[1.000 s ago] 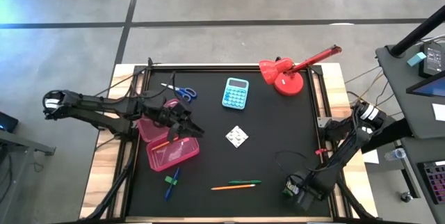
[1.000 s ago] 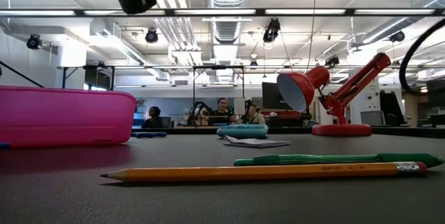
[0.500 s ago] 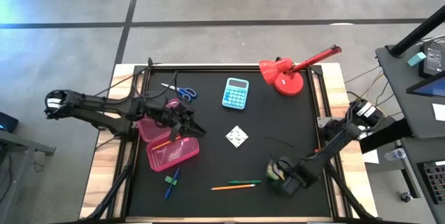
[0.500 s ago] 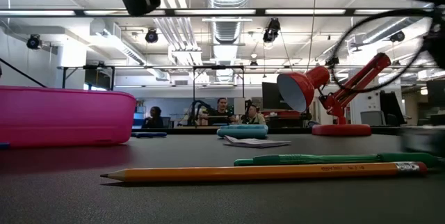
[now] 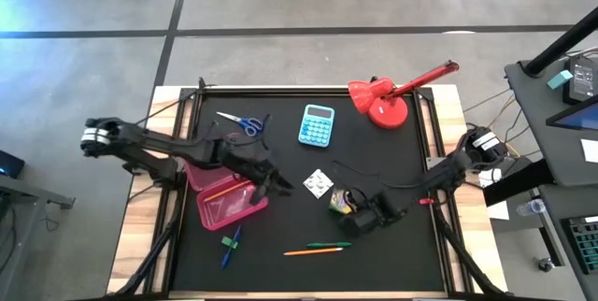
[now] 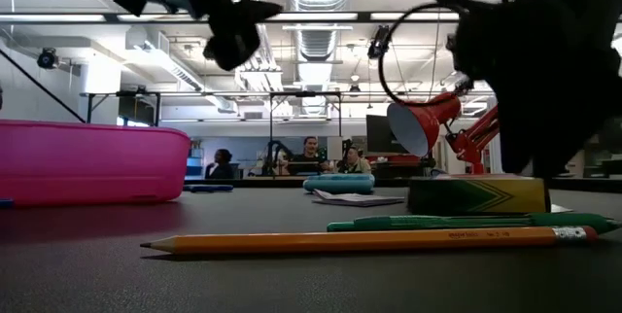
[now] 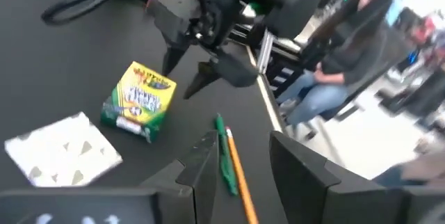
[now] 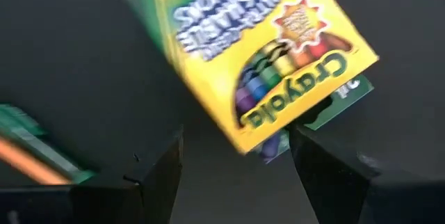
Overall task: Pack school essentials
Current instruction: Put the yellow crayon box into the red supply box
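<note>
Crayon box sits flat on the black tabletop, a little right of centre and toward the near side, just right of the small white patterned square. It's free: in the left wrist view the box lies on the surface with the right end effector just past it, two fingers spread and pointing down, gripping nothing. The right wrist view agrees, with the box lying ahead of the open fingers and askew to them, its long axis on a diagonal. Seen from above, the right end effector is just beside the box on its near-right side, so the box lies to its far-left. The left end effector, also spread and empty, hovers left of the white square, with the open pink case right behind it on the left. Both are close, but the right arm looks nearer; I'd say any grasp means squaring its fingers across the box's short sides. Green pen and orange pencil wait side by side nearer still.
</note>
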Robot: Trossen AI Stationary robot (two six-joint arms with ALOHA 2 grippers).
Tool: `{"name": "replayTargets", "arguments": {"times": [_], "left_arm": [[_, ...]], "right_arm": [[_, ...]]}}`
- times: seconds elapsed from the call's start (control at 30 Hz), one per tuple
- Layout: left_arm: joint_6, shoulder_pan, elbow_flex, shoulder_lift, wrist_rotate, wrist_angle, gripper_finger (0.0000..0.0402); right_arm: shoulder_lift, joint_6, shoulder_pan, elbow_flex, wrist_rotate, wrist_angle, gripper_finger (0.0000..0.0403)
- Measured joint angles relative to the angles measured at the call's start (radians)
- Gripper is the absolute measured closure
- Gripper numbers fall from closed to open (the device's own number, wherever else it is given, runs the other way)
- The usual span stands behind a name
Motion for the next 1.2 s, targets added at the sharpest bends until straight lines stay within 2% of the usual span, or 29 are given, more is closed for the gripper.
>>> {"name": "replayTargets", "arguments": {"times": [0.1,0.3,0.43,0.53,0.8,1.03,1.2], "left_arm": [[0.081,-0.012,0.000,0.079,-0.029,0.102,0.0288],[0.102,-0.023,0.020,0.243,-0.056,0.298,0.0288],[0.141,-0.035,0.080,0.343,-0.060,0.321,0.0288],[0.199,-0.050,0.130,0.408,-0.060,0.318,0.0288],[0.346,-0.079,0.215,0.526,-0.138,0.317,0.0288],[0.342,-0.079,0.218,0.540,-0.145,0.320,0.0288],[0.350,-0.079,0.218,0.538,-0.146,0.322,0.0289]], "right_arm": [[-0.006,-0.001,0.011,0.034,0.001,-0.033,0.0156],[-0.018,0.113,0.058,0.028,0.015,-0.097,0.0156],[-0.021,0.222,0.072,-0.017,0.016,-0.095,0.0156],[-0.023,0.247,0.075,-0.035,0.016,-0.069,0.0156],[-0.034,0.190,0.075,-0.070,0.017,-0.044,0.0156],[-0.082,0.054,0.049,-0.075,0.018,-0.050,0.0156],[-0.189,-0.006,0.029,-0.089,0.024,-0.089,0.0156]]}}
